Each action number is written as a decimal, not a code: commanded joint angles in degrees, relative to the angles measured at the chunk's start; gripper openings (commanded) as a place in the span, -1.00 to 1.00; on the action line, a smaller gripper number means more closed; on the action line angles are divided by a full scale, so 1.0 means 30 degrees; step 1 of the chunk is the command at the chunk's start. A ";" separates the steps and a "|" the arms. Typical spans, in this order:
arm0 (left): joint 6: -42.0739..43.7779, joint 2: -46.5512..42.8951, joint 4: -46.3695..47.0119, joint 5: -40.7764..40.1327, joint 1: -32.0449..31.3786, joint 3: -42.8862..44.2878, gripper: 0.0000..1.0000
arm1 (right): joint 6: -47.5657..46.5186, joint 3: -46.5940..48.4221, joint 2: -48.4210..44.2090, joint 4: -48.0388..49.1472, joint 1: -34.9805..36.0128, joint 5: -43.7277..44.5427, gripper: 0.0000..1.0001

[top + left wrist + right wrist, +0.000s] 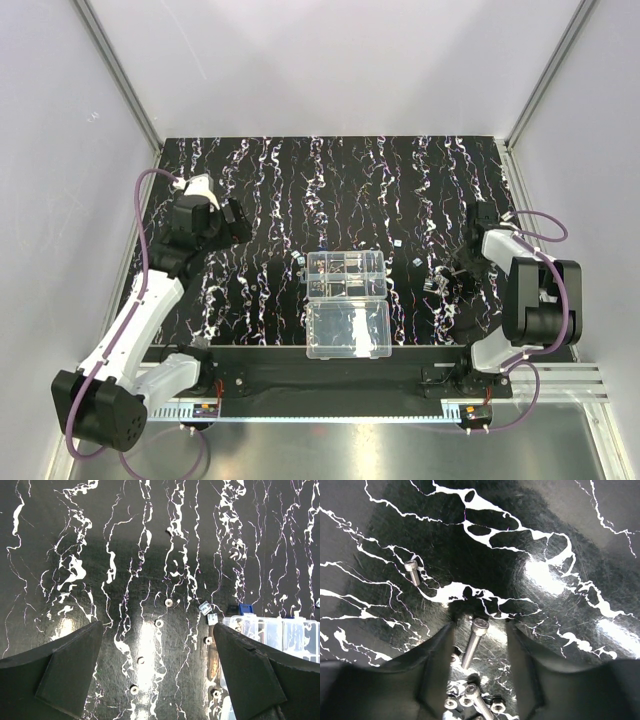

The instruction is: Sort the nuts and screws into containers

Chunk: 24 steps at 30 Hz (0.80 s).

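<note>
In the right wrist view a silvery socket-head screw [475, 642] lies on the black streaked mat between the fingers of my right gripper [480, 626]. The jaws stand close on either side of it, with a gap on each side. A second screw [412, 573] lies further off to the left, and a cluster of nuts [470, 700] sits near the palm. My left gripper [157, 628] hangs wide open over several loose nuts [140, 660]. The clear organizer box [346, 275] with its container cells sits mid-table, between the right gripper [445, 280] and the left gripper [235, 215].
The box's undivided clear lid [347, 328] lies open toward the near edge. Two small square bits [209, 613] rest beside the box corner [280, 635]. Grey walls and metal rails bound the mat [260, 180] on three sides.
</note>
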 commanded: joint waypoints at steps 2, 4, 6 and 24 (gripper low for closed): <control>-0.0059 0.0003 0.0929 0.0420 0.0222 -0.0062 0.98 | 0.0503 0.0015 0.0131 0.0549 -0.0079 -0.0197 -0.05; -0.0089 0.0003 0.0901 0.0450 0.0280 -0.0091 0.98 | 0.0386 0.0014 0.0219 0.0461 -0.0079 -0.0257 -0.13; -0.0089 -0.0055 0.0901 0.0449 0.0280 -0.0091 0.98 | 0.0183 -0.0015 0.0366 0.0227 -0.0079 -0.0286 -0.28; -0.0206 -0.0583 0.0842 0.0566 0.0456 -0.0179 0.98 | -0.3334 0.3552 -0.4552 -0.3138 0.3979 -0.1988 -1.00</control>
